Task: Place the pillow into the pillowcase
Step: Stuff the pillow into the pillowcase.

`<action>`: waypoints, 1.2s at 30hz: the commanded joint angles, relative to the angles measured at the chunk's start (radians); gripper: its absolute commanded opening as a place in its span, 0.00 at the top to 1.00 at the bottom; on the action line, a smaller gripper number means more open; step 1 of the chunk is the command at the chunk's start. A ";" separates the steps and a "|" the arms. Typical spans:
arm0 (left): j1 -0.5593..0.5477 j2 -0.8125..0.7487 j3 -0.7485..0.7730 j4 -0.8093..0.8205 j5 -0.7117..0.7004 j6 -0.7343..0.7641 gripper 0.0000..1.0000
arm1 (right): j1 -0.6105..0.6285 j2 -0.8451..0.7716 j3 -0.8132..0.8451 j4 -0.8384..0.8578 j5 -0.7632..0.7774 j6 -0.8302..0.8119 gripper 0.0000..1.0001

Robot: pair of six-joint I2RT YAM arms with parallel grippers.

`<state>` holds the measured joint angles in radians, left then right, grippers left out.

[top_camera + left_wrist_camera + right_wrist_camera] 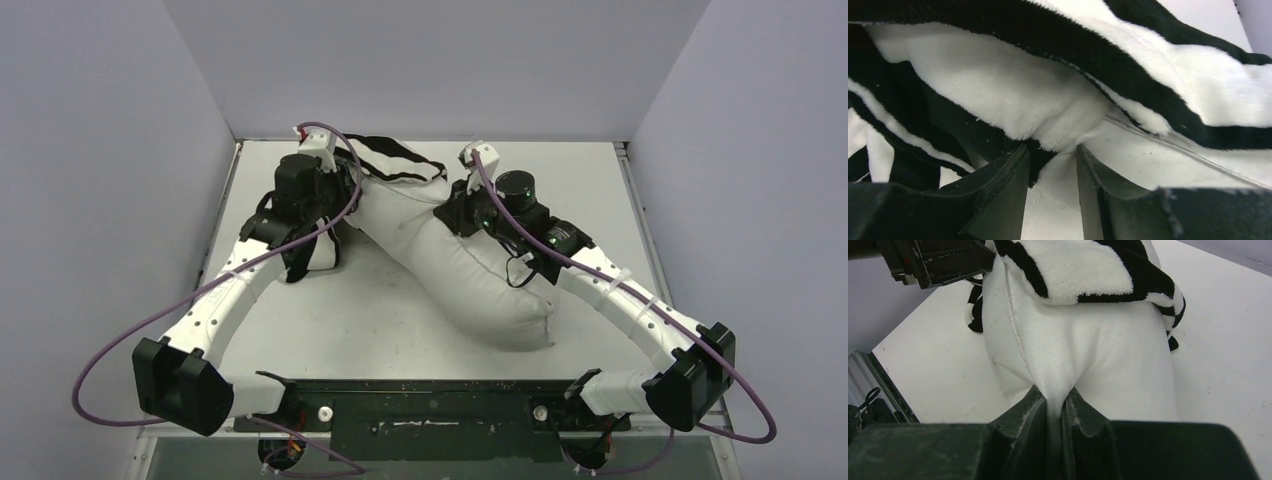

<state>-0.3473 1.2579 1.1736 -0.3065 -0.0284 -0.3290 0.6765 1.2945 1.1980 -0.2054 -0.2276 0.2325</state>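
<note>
Across the white table (400, 340) we see the pillow (450, 260) lying diagonally, its far end covered by the striped pillowcase (998, 85). Our right gripper (1054, 400) pinches a fold of the pillow; our left gripper (1053, 152) stands parted, pillowcase fabric at its tips.

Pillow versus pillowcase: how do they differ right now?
The pillow is plain off-white and plump; the pillowcase is thin, black-and-white striped. The right gripper pinches the pillow; the left gripper has open jaws flanking a pillowcase fold. Both are soft fabric.
</note>
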 commanded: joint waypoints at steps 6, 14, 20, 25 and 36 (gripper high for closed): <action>0.008 0.077 -0.016 0.241 0.006 0.049 0.56 | -0.071 0.018 0.049 0.118 -0.096 0.064 1.00; 0.008 0.123 0.049 0.292 0.101 0.102 1.00 | -0.080 0.013 0.191 -0.035 0.012 0.012 0.57; 0.007 0.130 0.089 0.272 0.188 0.090 1.00 | -0.015 -0.042 0.232 -0.074 0.074 -0.134 0.29; 0.009 0.118 0.067 0.293 0.219 0.051 1.00 | 0.135 0.027 0.241 -0.058 0.176 -0.310 0.13; 0.033 0.118 0.091 0.217 0.295 -0.017 1.00 | 0.189 0.406 0.358 0.010 0.411 -0.484 0.06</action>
<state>-0.3218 1.3937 1.2022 -0.0875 0.1928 -0.3058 0.9054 1.5791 1.5024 -0.2607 0.0715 -0.1677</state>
